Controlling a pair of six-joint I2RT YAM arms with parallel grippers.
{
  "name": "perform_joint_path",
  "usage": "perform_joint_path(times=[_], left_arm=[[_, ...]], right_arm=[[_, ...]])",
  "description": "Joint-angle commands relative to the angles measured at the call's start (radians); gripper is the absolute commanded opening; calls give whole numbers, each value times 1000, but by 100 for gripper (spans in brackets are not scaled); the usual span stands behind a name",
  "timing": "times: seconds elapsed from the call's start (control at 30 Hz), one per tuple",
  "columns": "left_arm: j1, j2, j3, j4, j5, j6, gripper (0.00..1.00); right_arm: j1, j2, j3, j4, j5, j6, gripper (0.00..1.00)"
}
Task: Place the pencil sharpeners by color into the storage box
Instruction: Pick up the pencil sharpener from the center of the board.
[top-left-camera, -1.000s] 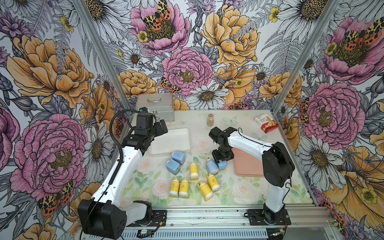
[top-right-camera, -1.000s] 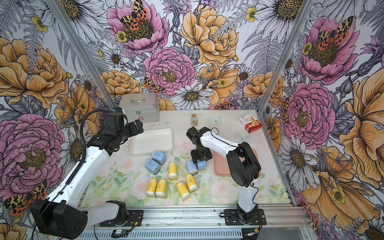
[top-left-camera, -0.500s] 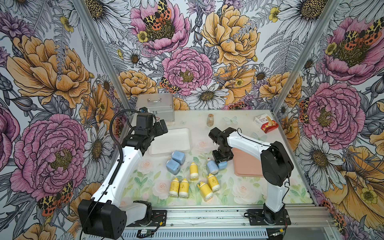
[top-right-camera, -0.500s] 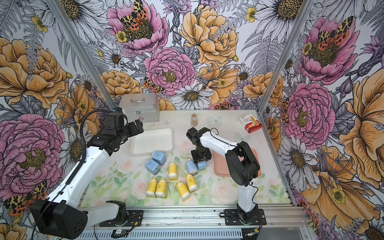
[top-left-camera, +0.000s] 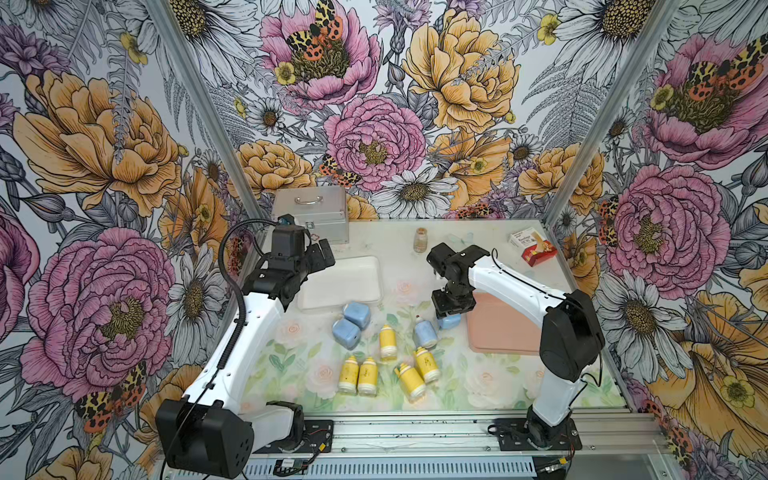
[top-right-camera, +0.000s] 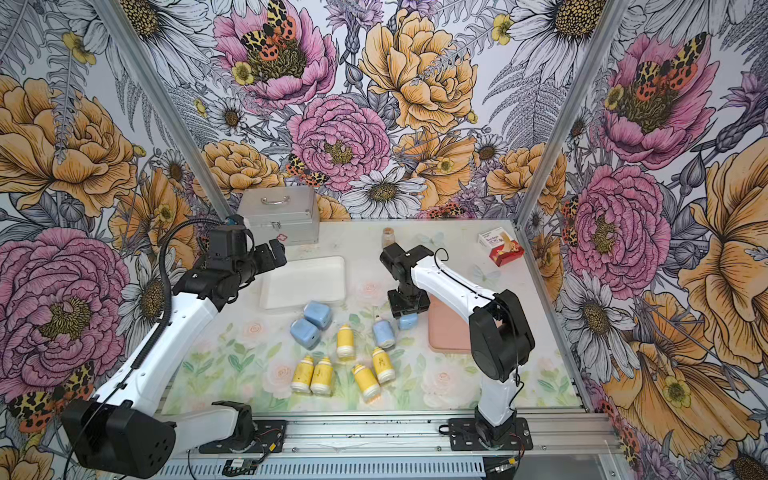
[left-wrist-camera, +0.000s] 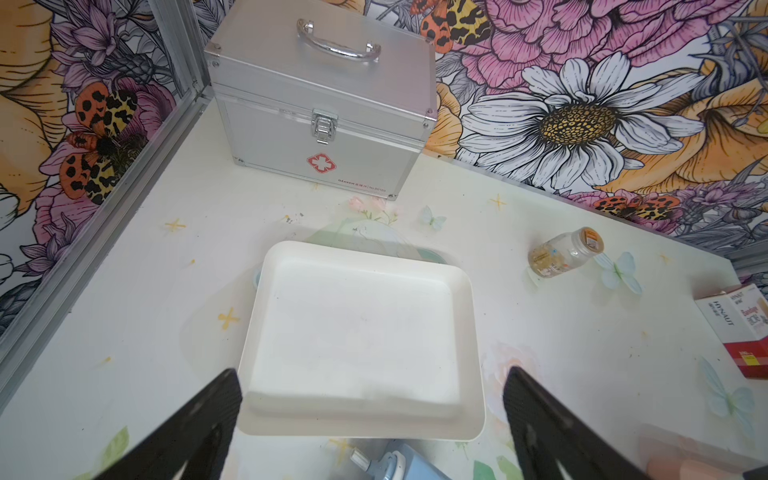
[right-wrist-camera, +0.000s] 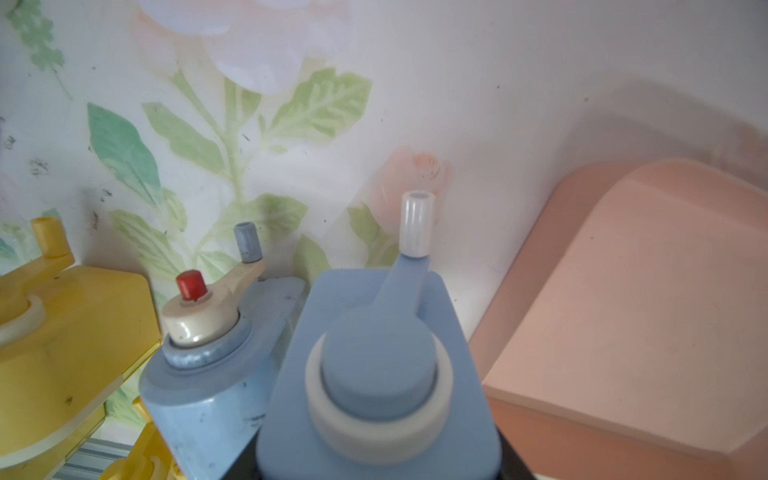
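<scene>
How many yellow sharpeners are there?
5 yellow sharpeners, all lying down: one in the middle of the group, two side by side nearer the front edge, and two close together just beside that pair. None looks hidden.

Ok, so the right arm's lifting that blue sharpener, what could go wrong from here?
The blue sharpener at the right gripper sits close beside a neighbouring sharpener, so lifting may drag or tip that one. The pink tray is close alongside; a low carry could clip its rim.
</scene>
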Motion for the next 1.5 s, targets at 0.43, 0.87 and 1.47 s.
perform_joint_path(times=[0.43,0.87,1.47], left_arm=[[9,-13,-5,-2,19,-6,99],[7,-8,-4,-3,26,-7,99],[4,-5,-4,-3,29,-8,99]], right_arm=[[-118,-174,-32,-144,124,-26,30],[-166,-182,-166,-79,136,-22,29],[-172,-139,-297,45,68,34,29]])
